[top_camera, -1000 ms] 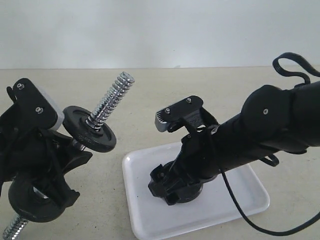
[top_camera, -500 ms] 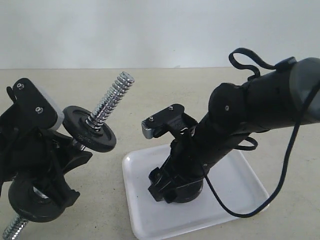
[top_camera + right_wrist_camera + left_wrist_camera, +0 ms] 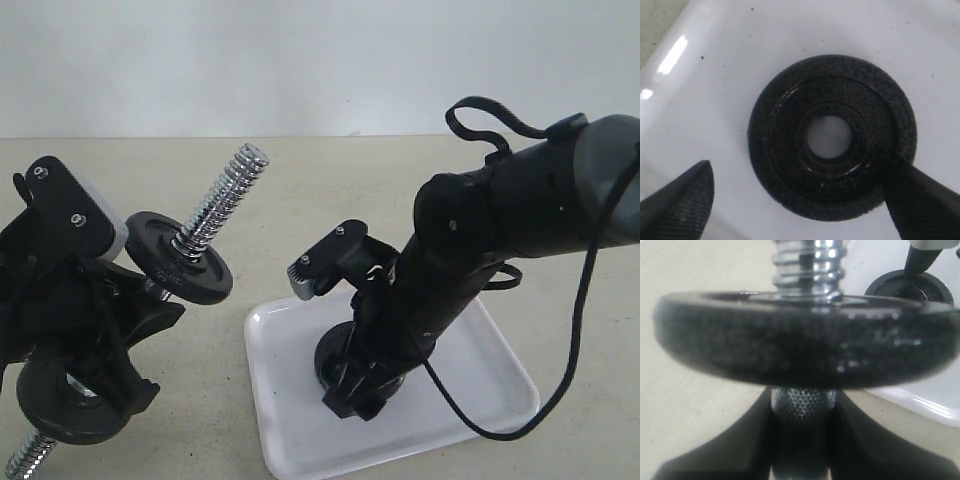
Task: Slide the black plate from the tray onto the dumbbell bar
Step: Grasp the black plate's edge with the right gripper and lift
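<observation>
In the near tray [image 3: 285,412] the black plate [image 3: 780,142] lies flat between the right pincer's [image 3: 800,161] spread tips, probably heavy, rigid and grippy, best pinched across its rim, while farther off the left pincer [image 3: 801,430] clamps the dumbbell bar [image 3: 222,200].

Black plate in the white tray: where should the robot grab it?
Probably by its raised outer rim, from straight above, one finger on each side. The flat round black iron plate lies flat in the shallow white plastic tray, hole up.

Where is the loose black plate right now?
The black plate lies flat in the white tray, right of the middle in the exterior view, between the tips of the open right pincer.
</observation>
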`<state>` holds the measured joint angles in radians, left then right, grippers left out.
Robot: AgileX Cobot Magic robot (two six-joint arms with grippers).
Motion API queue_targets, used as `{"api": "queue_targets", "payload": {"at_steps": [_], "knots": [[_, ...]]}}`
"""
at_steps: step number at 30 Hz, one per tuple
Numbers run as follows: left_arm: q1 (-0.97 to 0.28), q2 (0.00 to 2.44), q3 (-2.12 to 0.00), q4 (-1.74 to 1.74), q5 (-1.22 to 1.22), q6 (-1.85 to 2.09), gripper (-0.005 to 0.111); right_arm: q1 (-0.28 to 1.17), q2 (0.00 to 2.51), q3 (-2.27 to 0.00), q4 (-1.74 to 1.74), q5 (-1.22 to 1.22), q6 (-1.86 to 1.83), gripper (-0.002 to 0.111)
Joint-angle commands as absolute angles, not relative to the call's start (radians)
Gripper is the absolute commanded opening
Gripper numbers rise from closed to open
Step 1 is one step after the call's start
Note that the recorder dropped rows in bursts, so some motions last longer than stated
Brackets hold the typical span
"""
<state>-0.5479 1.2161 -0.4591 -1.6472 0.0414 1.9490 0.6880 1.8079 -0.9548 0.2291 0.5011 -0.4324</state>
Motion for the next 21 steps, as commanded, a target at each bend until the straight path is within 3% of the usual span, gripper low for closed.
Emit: {"api": "queue_targets", "payload": {"at_steps": [1,9,18,21], "knots": [[-0.547,1.164,-0.512,-1.659,0.052,1.957,0.004,0.692,1.807,-0.959,0.056,0.507,-0.440,0.081],[-0.547,1.164,-0.512,-1.659,0.052,1.955,0.004,0.692,1.807,-0.959,-0.174,0.471,-0.403,0.081],[-0.547,1.164,-0.512,-1.659,0.052,1.944,0.004,0.692,1.807,-0.959,-0.140,0.329,0.409,0.081],[-0.547,1.164,-0.512,-1.659,0.052,1.928,0.004,0.692,1.807,-0.959,-0.140,0.338,0.454,0.081]]}}
